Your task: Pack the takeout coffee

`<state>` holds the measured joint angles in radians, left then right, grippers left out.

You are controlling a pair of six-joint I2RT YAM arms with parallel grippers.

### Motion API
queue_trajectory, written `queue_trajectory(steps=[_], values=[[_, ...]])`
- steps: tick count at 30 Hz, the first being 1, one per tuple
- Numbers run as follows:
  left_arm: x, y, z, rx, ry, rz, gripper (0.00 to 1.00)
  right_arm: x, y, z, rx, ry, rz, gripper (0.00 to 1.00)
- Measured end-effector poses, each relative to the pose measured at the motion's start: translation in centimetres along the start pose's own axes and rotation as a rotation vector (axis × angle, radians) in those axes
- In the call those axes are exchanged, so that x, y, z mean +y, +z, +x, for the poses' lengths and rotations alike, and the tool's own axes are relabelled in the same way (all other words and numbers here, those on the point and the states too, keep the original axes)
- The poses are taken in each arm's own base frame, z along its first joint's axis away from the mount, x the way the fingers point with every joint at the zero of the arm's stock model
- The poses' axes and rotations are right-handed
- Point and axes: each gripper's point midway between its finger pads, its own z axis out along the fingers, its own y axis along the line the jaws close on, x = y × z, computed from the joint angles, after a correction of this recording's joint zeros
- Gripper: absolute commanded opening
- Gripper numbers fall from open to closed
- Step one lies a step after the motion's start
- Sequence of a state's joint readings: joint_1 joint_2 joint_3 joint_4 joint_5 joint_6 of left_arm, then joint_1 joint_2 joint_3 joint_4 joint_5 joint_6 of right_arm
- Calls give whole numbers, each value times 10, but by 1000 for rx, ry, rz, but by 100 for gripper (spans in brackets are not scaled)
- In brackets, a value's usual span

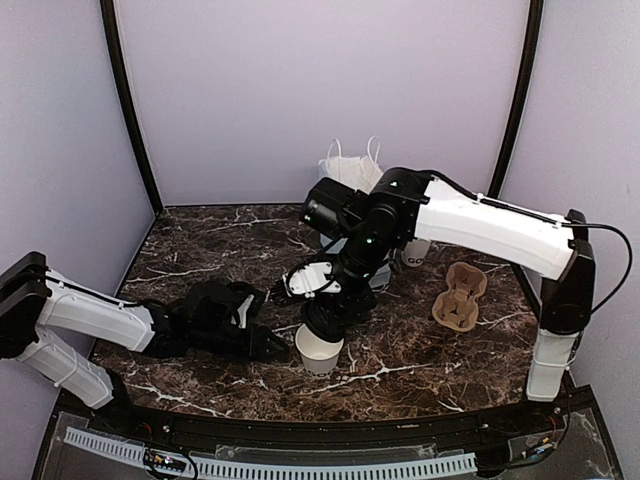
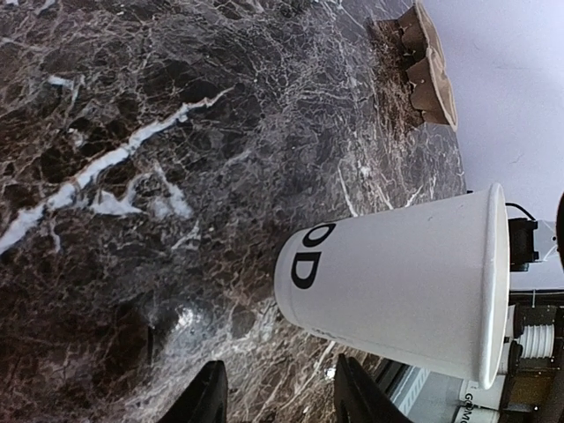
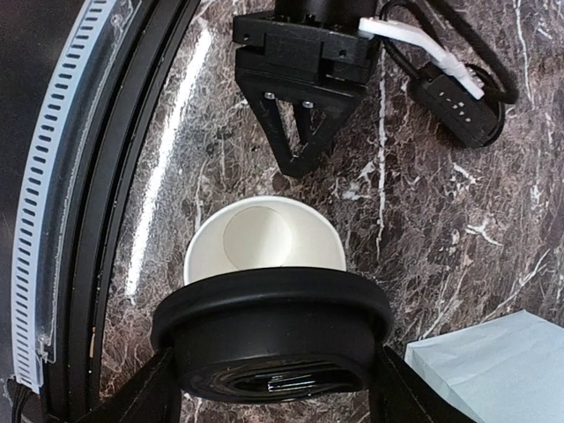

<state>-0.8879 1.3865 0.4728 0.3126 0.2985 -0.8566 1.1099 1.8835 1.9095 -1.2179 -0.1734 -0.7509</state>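
Observation:
The takeout coffee's white paper cup (image 1: 320, 348) stands uncovered and empty on the marble near the front edge. In the left wrist view the cup (image 2: 397, 282) shows dark letters. Its black lid (image 3: 273, 335) hangs just above the cup (image 3: 264, 242), partly over the rim. My right gripper (image 1: 325, 318) is shut on the lid, one finger on each side. My left gripper (image 2: 280, 392) lies low on the table just left of the cup. It is open, with only marble between its fingers (image 2: 207, 397), and its tips stop short of the cup wall.
A white paper bag (image 1: 350, 165) stands at the back centre. A brown pulp cup carrier (image 1: 460, 295) lies at the right, with another white cup (image 1: 415, 252) behind the right arm. The bag's pale blue side shows behind the cup. The table's front rail (image 3: 53, 220) runs close by.

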Motion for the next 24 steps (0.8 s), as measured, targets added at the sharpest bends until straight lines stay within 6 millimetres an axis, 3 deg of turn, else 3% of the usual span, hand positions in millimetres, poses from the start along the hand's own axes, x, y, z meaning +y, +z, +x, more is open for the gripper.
queue_trajectory(steps=[5,12,24], values=[[-9,14,0,-4,-21,64,43,3,19,8,99,-18,-6,68],[-13,36,6,37,-36,114,42,0,30,9,182,-44,15,67],[-26,37,3,29,-17,172,42,3,41,21,295,-68,22,68]])
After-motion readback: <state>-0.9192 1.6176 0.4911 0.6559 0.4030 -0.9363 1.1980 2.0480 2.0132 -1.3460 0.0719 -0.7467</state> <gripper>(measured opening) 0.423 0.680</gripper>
